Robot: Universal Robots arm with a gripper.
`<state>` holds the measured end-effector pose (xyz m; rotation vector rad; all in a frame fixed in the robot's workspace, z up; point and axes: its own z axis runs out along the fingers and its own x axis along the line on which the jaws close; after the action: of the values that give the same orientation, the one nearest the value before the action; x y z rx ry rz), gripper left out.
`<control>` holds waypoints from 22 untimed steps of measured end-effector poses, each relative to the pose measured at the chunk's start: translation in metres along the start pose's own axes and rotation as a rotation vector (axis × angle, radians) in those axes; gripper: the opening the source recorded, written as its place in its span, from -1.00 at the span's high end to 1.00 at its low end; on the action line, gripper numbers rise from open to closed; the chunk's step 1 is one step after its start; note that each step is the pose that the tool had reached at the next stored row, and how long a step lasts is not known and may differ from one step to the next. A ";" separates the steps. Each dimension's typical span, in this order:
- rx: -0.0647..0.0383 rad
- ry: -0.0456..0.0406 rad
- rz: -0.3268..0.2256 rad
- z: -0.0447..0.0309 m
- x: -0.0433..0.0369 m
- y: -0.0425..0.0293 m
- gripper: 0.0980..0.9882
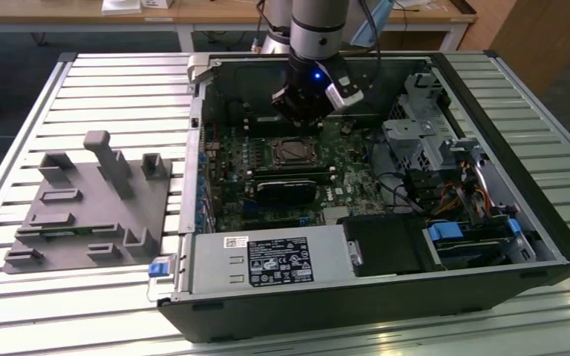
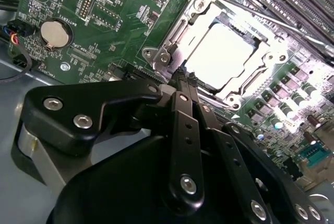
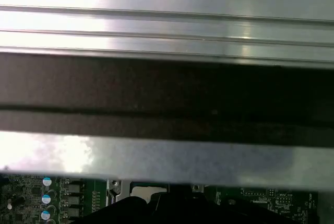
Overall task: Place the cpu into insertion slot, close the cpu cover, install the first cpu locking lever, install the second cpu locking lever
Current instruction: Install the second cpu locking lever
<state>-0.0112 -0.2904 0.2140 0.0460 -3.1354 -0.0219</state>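
Note:
The cpu (image 2: 222,57) shows its pale silver face lying flat in the insertion slot (image 1: 293,152) on the green motherboard inside the open computer case. The silvery cpu cover (image 2: 201,10) lies down around it, the chip showing through its square window. My gripper (image 2: 186,78) is shut, its black fingers (image 2: 182,114) pressed side by side, with the tips at the socket's edge by a corner screw. I see nothing between them. In the exterior view the gripper (image 1: 305,119) hangs just behind the socket. I cannot tell how the locking levers stand.
A long black module (image 1: 287,189) lies in front of the socket. The drive cage and cables (image 1: 433,148) crowd the exterior view's right, and the power supply (image 1: 265,263) is at the front. A grey fixture block (image 1: 87,200) sits outside the case. The case wall (image 3: 167,93) is close behind.

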 end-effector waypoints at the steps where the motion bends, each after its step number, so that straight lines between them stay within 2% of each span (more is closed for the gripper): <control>1: 0.000 0.0000 0.000 0.0000 0.0000 -0.0005 0.98; 16: 0.000 0.0001 0.000 -0.0004 0.0002 -0.0062 0.98; 19: 0.000 0.0000 0.000 -0.0029 0.0002 -0.0061 0.98; 22: 0.000 0.0000 0.000 -0.0094 0.0002 -0.0060 0.98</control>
<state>-0.0112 -0.2966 0.2233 0.0459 -3.1354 -0.0220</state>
